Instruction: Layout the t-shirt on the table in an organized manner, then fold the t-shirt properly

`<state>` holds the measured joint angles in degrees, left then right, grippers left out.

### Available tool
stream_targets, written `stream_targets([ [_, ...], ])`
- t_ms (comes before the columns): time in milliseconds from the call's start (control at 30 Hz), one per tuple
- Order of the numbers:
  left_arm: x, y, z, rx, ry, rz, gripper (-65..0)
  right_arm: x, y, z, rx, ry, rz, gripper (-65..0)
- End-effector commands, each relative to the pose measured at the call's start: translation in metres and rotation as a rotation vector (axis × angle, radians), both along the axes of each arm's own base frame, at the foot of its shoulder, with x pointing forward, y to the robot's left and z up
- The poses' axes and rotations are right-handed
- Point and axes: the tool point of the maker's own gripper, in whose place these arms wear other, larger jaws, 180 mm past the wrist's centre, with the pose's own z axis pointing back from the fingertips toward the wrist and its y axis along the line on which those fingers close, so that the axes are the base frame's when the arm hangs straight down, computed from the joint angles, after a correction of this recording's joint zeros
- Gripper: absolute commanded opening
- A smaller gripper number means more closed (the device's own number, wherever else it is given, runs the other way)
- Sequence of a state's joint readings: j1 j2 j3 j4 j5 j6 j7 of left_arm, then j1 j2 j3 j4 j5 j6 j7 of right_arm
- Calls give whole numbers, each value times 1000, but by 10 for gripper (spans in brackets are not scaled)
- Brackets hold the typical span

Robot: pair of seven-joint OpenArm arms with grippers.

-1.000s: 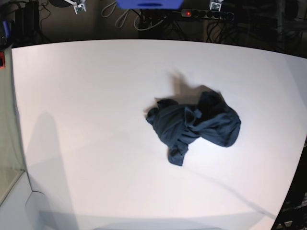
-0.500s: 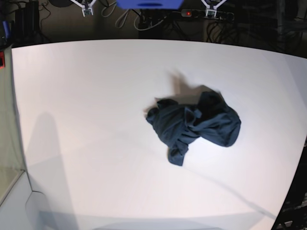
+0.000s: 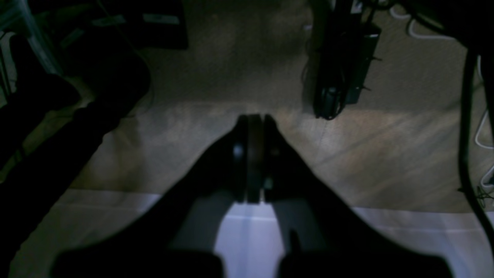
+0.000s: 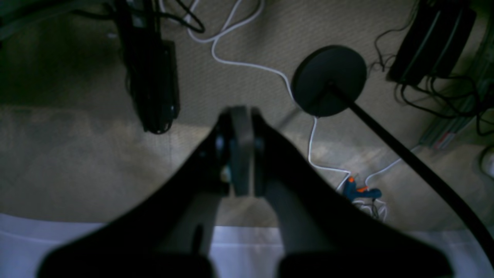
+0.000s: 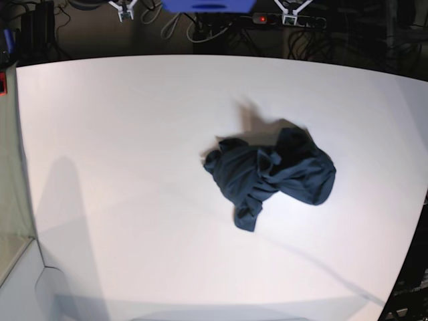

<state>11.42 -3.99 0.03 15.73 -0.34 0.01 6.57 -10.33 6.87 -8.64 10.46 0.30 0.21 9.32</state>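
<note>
White table (image 5: pixel 120 167), crumpled navy t-shirt (image 5: pixel 271 177) right of centre, no legible writing.

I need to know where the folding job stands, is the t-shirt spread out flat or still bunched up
Bunched up. The t-shirt lies in a crumpled heap on the table, fabric twisted over itself, no sleeves or hem laid out.

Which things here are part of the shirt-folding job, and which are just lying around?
Part of the job:
- t-shirt, crumpled in a heap
- table, under it
- left gripper and right gripper, both shut, empty, over the floor past the table edge

Just lying about:
- glue gun
- white cable
- round black stand base
</note>
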Motion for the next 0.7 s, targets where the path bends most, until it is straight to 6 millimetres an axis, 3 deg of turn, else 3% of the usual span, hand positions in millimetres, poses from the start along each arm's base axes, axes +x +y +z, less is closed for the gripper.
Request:
stream_targets([
  [0, -2, 4, 0, 8, 1, 3, -650, -3, -4, 1, -4, -3, -2, -596],
  [167, -3, 5, 0, 10, 4, 3, -650, -4, -4, 1, -4, -2, -2, -551],
  [667, -13, 5, 2, 9, 15, 2, -650, -6, -4, 1, -5, 4, -6, -553],
])
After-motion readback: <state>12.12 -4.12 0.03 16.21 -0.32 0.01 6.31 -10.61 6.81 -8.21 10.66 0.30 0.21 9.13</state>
